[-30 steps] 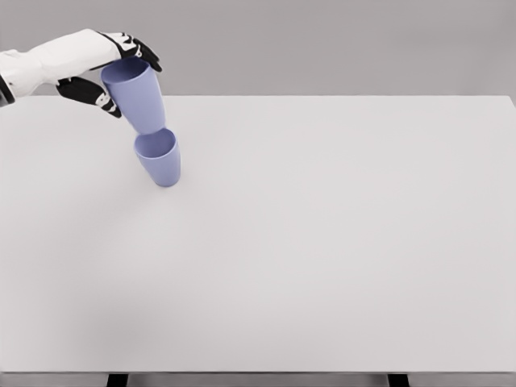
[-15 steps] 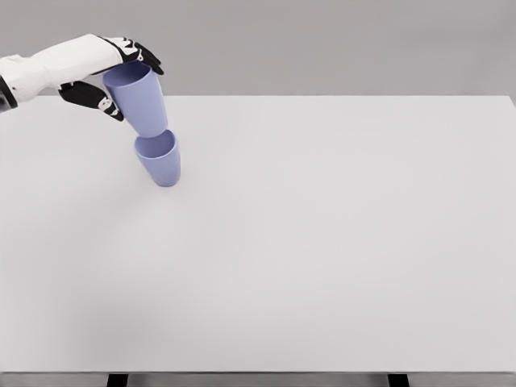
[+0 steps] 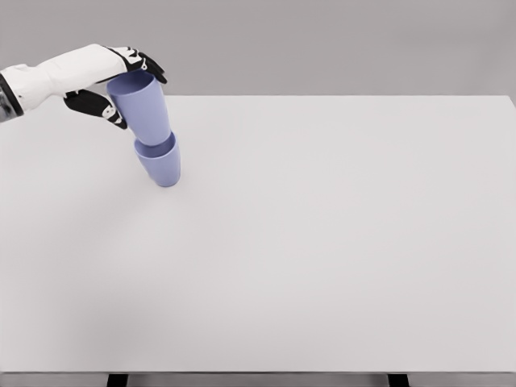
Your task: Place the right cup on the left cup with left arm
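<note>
Lilac upper cup (image 3: 143, 107) was gripped near its rim by the left hand (image 3: 109, 81), its base nested in the lower cup (image 3: 160, 164) on the white table (image 3: 339, 242)

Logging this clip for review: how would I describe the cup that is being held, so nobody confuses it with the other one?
Look to the far left part of the white table, where two lilac cups stack. The held cup is the upper one, gripped near its rim by the left hand. Its base dips into the lower cup, which stands on the table untouched.
</note>
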Action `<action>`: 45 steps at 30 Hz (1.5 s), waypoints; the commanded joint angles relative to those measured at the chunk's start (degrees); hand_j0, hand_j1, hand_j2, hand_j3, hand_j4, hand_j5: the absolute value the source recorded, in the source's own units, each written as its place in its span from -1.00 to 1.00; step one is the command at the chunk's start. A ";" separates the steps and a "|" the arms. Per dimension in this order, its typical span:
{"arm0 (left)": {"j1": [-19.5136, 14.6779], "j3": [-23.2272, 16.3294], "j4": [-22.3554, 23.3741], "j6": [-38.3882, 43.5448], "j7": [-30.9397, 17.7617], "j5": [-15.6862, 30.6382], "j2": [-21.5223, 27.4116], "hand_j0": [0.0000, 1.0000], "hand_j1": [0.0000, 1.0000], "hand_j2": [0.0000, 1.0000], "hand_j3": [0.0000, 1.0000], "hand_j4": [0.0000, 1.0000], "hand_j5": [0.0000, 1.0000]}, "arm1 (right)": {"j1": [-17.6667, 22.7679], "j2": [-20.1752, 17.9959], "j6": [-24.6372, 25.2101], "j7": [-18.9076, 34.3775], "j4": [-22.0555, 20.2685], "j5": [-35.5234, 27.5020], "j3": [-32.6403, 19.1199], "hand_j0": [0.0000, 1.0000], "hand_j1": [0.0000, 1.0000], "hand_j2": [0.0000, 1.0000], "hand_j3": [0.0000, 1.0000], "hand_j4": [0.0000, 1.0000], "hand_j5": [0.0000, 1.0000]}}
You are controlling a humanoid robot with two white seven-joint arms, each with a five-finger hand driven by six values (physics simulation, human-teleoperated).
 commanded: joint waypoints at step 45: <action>0.97 -0.14 3.97 1.05 0.01 -0.35 -3.06 0.30 0.30 0.30 0.30 0.30 0.30 | -0.09 0.00 0.08 0.01 0.00 0.01 0.00 1.00 1.00 1.00 1.00 1.00 1.00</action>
